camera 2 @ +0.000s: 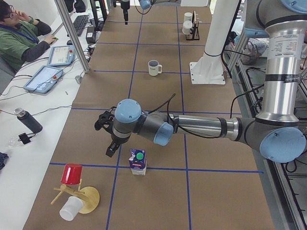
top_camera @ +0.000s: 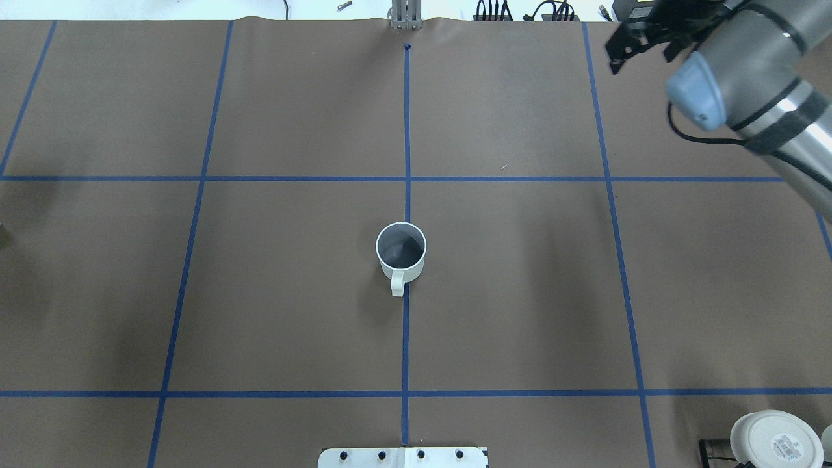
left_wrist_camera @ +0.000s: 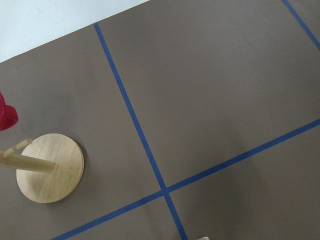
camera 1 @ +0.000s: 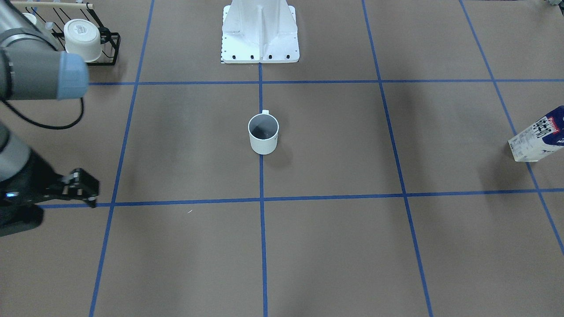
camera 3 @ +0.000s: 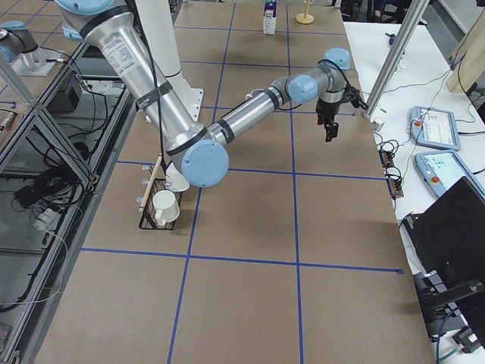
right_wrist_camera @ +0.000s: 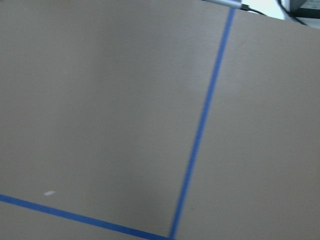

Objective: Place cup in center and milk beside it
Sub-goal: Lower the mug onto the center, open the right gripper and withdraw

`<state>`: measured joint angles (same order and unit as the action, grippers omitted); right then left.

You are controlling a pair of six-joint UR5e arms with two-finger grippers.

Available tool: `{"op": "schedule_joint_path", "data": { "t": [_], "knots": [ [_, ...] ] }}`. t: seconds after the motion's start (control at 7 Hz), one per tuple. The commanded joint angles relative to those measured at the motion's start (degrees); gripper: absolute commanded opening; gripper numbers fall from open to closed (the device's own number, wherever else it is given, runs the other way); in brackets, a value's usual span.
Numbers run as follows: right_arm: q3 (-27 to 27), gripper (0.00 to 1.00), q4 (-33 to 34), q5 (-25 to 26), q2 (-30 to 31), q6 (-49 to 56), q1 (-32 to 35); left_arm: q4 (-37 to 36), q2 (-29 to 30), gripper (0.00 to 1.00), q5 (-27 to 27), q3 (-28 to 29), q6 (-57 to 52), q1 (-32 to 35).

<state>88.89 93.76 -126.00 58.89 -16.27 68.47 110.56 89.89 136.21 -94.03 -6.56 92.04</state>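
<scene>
From the table's end on the robot's left, we see nearest a wooden stand (camera 2: 84, 199) with a red cup (camera 2: 72, 173) on one peg. Just past it the milk (camera 2: 138, 161) stands upright on a blue tape line, far out at that end of the table (top_camera: 520, 292). The left gripper (camera 2: 111, 149) hangs close beside the carton's top without touching it, and its jaws stand wide open. Farther along, the cup (top_camera: 401, 250) sits upright on the middle tape line at the table's center, handle toward the robot's base. Farthest off, the right gripper (top_camera: 640, 57) hovers near the operators' edge, well apart from the cup, its fingers spread and holding nothing.
</scene>
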Motion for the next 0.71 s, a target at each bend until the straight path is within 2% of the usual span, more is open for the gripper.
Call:
{"op": "schedule_joint_path", "data": {
  "t": [0.0,0.29,0.43,0.57],
  "knots": [
    [0.1,1.00,-0.4,-3.4,13.9,21.1,12.3,0.3,-1.5,0.99,0.0,-0.2,7.9,0.0],
    [4.6,1.00,-4.5,-3.1,31.8,24.1,18.9,-0.3,-2.1,0.99,0.0,-0.1,8.8,0.1],
    [3.5,1.00,-7.2,-0.7,36.4,23.7,19.8,0.3,-3.1,0.99,-0.1,-0.2,8.8,0.1],
    [3.6,1.00,-7.8,-1.4,37.1,23.7,21.6,0.4,-3.1,0.99,0.0,-0.3,8.8,0.0]
  ]
}}
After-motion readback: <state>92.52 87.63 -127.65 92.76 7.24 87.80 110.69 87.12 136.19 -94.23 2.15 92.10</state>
